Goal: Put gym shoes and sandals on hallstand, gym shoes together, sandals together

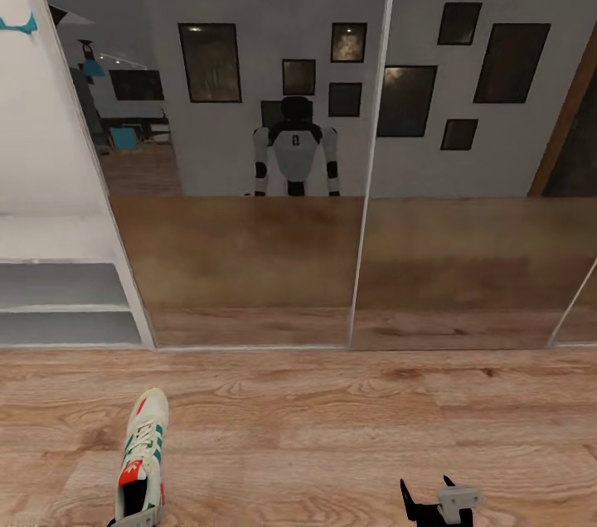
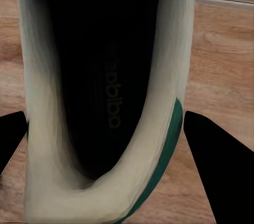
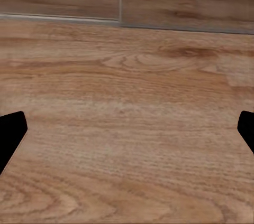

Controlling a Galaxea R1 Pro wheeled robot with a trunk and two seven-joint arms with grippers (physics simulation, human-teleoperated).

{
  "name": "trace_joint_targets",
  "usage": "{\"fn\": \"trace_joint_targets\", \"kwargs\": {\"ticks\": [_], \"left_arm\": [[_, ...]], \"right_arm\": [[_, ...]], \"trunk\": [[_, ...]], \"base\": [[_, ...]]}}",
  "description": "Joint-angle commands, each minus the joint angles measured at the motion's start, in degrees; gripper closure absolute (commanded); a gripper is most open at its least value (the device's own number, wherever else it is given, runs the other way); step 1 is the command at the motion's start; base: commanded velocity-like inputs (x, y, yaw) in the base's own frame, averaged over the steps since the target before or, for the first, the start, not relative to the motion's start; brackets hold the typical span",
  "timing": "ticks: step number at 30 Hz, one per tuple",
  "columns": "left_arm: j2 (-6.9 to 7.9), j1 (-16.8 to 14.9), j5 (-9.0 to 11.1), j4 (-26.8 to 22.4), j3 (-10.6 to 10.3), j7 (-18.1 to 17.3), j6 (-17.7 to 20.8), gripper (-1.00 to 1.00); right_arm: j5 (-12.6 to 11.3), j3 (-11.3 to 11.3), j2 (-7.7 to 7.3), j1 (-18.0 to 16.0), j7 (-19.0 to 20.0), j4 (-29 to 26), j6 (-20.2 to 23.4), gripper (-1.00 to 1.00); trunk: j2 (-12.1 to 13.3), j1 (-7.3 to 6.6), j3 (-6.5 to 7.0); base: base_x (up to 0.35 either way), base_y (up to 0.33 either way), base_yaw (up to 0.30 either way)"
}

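Off-white gym shoe (image 1: 142, 461) clasped heel-end by left hand (image 2: 106, 134), ready for hallstand (image 1: 66, 295) | right hand (image 1: 429, 502) released, empty.

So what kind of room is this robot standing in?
Probably a home hallway: wood-plank floor, tall mirrored sliding doors reflecting framed pictures on a wall, pale shoe shelves at the left, and a sneaker between the left gripper's fingers.

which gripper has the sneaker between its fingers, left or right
The left gripper: its dark fingers flank the off-white, green-striped gym shoe, looking down into its opening. The right gripper hangs over bare wood floor, fingers spread.
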Motion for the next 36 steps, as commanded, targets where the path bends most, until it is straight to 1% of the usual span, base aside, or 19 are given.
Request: {"fn": "trace_joint_targets", "kwargs": {"ticks": [1, 36], "left_arm": [[0.00, -0.03, 0.12, 0.06, -0.04, 0.08, -0.19, 1.00], [0.00, -0.03, 0.12, 0.02, -0.04, 0.08, -0.19, 1.00]], "right_arm": [[-0.59, 0.28, -0.05, -0.02, 0.28, 0.02, -0.19, -1.00], [-0.58, 0.28, -0.05, -0.02, 0.28, -0.01, -0.19, -1.00]], "trunk": [[-0.02, -0.01, 0.01], [-0.02, -0.01, 2.22]], "base": [[0.000, 0.000, 0.213], [0.000, 0.000, 0.213]]}}
